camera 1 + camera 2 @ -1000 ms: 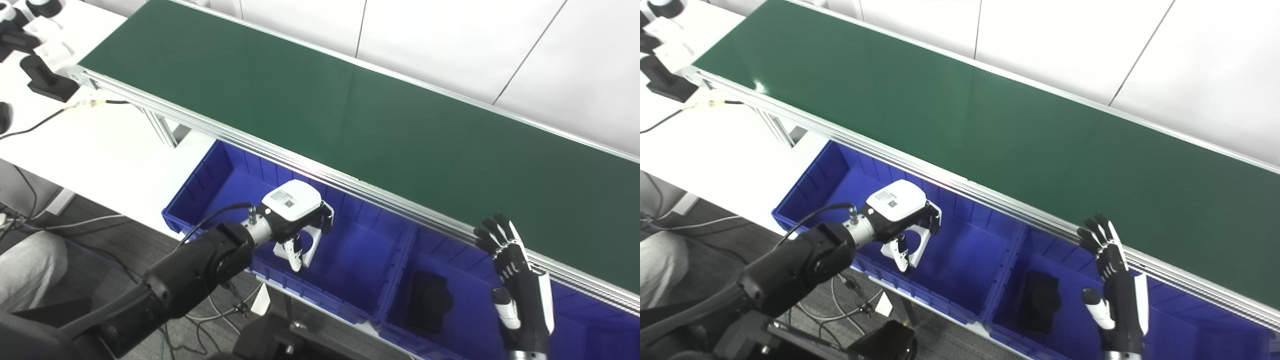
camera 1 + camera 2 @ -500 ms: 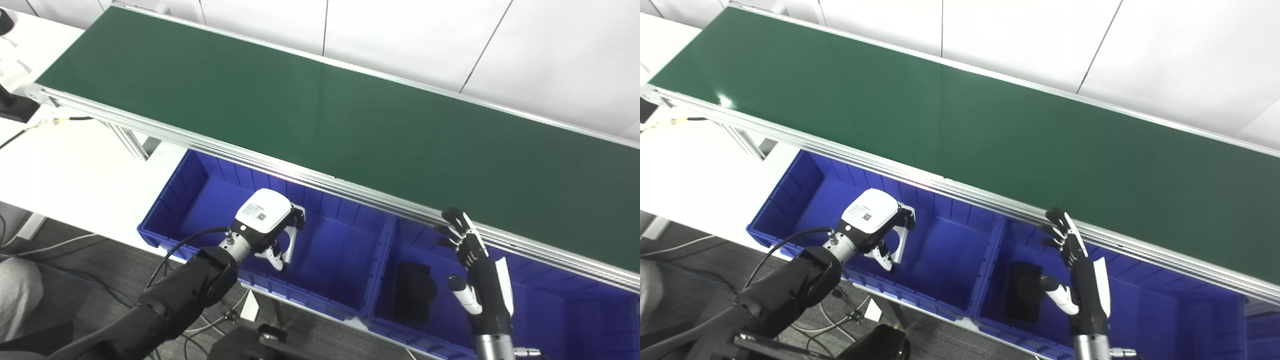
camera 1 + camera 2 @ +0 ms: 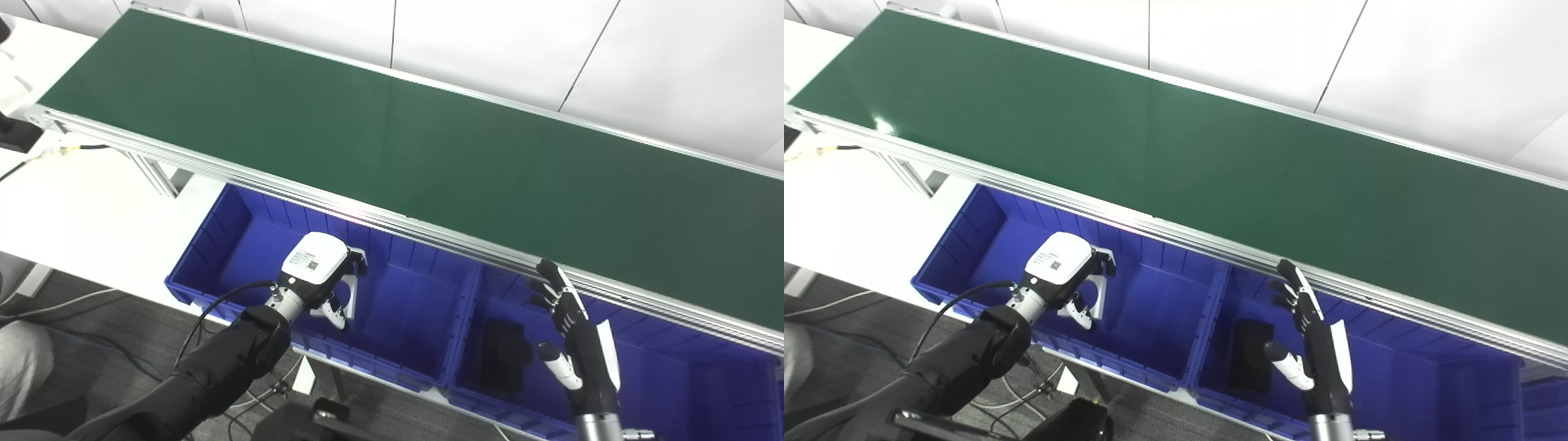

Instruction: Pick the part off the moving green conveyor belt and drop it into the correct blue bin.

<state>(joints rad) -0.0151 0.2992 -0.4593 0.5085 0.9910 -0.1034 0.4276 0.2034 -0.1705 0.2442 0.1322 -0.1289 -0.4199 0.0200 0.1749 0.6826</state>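
White tabletop point(image 3: 92, 202) under the belt's left end. Thin black cable point(image 3: 92, 147) with a yellow-tipped connector point(image 3: 61, 150) runs beside the frame there. White panelled wall point(image 3: 502, 43) at the back. Grey floor point(image 3: 110, 306) lower left, loose cables point(image 3: 61, 301) trailing across it.

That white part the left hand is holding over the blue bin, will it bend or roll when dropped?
The white part looks like a rigid, flat-sided open frame, so it probably won't bend. With straight edges it should land flat or tip over rather than roll. The left hand covers much of it, so weight is unclear.
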